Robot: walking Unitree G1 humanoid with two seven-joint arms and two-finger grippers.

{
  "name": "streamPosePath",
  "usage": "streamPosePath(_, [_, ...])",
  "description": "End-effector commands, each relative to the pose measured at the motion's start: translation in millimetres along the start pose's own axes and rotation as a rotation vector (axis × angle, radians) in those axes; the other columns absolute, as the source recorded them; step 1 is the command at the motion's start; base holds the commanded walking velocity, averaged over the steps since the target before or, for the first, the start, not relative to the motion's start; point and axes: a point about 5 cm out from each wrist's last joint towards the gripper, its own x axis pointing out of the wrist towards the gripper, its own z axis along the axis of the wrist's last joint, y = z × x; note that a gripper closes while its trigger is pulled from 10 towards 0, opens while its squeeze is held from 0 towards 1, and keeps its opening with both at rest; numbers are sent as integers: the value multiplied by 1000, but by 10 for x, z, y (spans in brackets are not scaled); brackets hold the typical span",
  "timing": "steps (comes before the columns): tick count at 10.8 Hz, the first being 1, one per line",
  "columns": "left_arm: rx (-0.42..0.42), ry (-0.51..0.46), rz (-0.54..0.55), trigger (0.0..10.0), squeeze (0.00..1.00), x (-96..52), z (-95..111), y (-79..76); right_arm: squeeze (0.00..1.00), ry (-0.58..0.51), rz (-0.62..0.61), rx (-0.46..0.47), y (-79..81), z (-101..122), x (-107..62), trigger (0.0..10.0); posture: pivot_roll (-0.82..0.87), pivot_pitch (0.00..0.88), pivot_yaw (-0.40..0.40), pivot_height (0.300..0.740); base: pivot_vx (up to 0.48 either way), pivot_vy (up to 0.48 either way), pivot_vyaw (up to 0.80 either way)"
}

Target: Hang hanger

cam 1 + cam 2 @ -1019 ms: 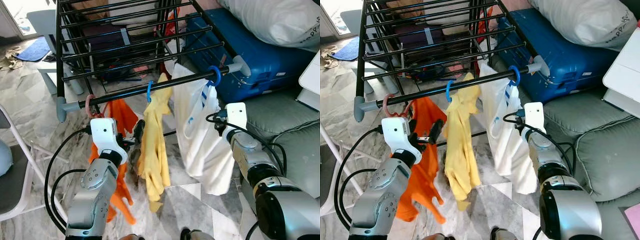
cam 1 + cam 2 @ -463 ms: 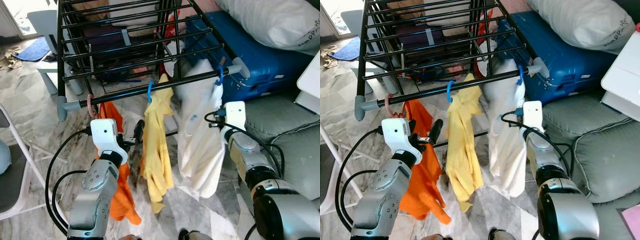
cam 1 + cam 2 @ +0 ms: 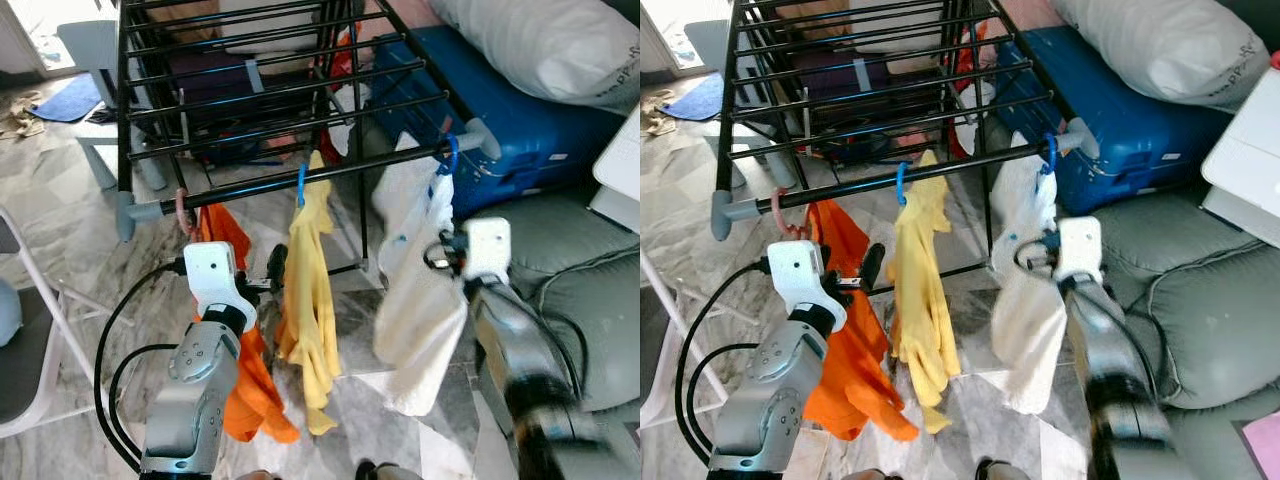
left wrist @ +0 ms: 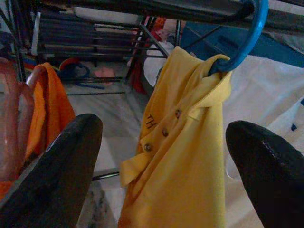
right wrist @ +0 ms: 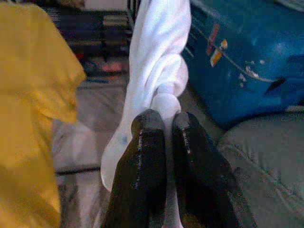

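White garment's blue hanger hook (image 3: 452,152) now sits further along the black rack bar (image 3: 330,170), near its grey end cap, closer than a second ago; garment (image 3: 420,290) hangs more bunched. Hanging looks done on this one. My right claw (image 5: 161,128) is pinched on the white cloth. My left claw (image 4: 161,156) gapes wide, empty, facing the yellow shirt (image 3: 308,290).

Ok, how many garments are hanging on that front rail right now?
3. An orange garment at the robot's left end, a yellow shirt in the middle, and a white garment at the right end, pinched by the right claw. Others behind may be hidden.
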Motion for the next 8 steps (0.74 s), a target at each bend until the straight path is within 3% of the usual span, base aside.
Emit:
streamPosePath(1, [10, -2, 10, 10000, 0, 13, -3, 0, 0, -31, 20, 3, 32, 51, -16, 0, -96, 63, 14, 740, 0, 0, 0])
streamPosePath(3, [15, -8, 30, 10000, 0, 34, -2, -1, 0, -93, 57, 9, 86, 173, -87, 0, -101, 66, 10, 740, 0, 0, 0])
streamPosePath(6, [26, -1, 59, 10000, 0, 16, -33, 35, 0, -185, 49, -54, 88, 340, -106, 0, -102, 72, 7, 740, 0, 0, 0])
streamPosePath(8, [30, -8, 62, 10000, 0, 2, -11, 32, 0, -199, 58, -89, 121, 399, -162, 3059, -95, 73, 6, 740, 0, 0, 0])
